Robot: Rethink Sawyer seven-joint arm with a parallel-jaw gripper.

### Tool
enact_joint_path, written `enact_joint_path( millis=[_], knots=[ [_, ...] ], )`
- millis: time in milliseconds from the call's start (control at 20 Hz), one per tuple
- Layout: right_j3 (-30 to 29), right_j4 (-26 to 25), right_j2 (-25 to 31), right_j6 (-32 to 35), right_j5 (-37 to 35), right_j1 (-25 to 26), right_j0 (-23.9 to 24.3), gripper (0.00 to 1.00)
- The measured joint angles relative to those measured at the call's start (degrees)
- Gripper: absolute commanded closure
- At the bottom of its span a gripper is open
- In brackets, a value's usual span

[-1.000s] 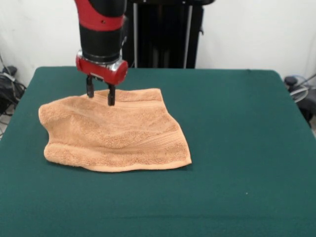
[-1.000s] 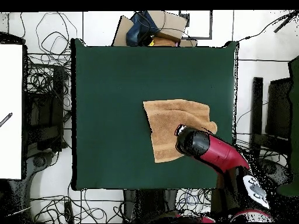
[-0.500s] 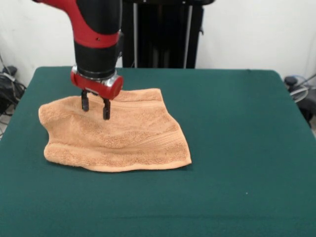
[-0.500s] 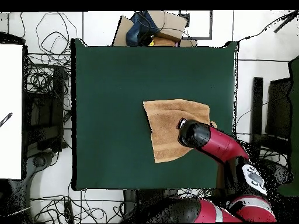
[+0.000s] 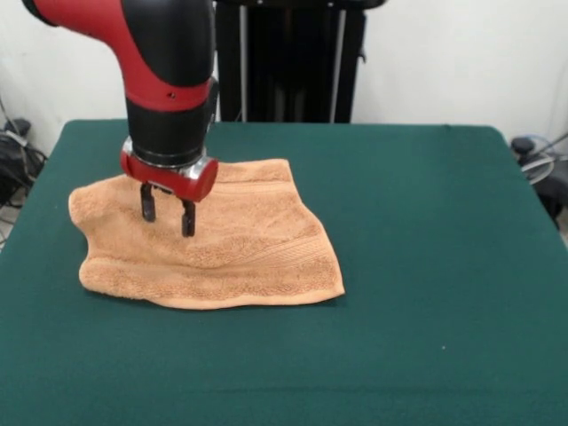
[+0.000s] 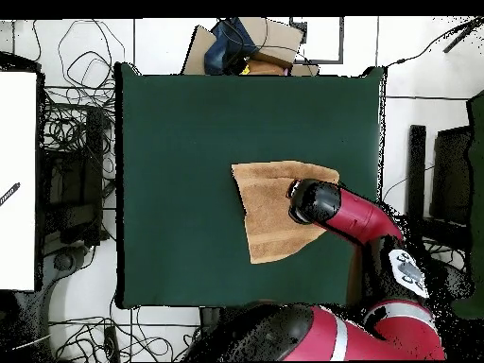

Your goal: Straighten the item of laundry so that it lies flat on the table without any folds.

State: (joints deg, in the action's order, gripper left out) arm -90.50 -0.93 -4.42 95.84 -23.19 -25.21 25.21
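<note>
The item of laundry [image 5: 222, 248] is a light orange-tan towel lying rumpled on the left half of the table [image 5: 426, 266], with a woven band near its front right corner and a raised ridge across its middle. In the overhead view the towel [image 6: 265, 203] lies right of the table's [image 6: 180, 170] centre, partly under the arm. My gripper [image 5: 166, 213] hangs over the towel's left middle, its two black fingers [image 5: 188, 218] open and pointing down, with nothing between them. The tips stand just above the cloth or barely touch it; I cannot tell which. In the overhead view the arm hides the gripper.
Dark green cloth stretches to the right of and in front of the towel. A black stand [image 5: 293, 62] rises behind the table's far edge. Cables [image 6: 71, 123] and boxes [image 6: 246, 47] lie on the floor around the table, and a white board [image 6: 17, 180] stands at one side.
The gripper has moved from the towel's far edge towards the front and a little left, over the towel's left middle, and lower. The towel has kept its shape.
</note>
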Motion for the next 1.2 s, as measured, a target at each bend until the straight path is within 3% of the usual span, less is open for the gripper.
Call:
enact_joint_path(
  millis=[800, 1200],
  knots=[
    [4.07, 0.02, 0.00, 0.00, 0.00, 5.62, -0.07, 0.00],
    [4.53, 0.00, -0.23, 0.00, -0.04, 5.89, -0.38, 0.00]
  ],
)
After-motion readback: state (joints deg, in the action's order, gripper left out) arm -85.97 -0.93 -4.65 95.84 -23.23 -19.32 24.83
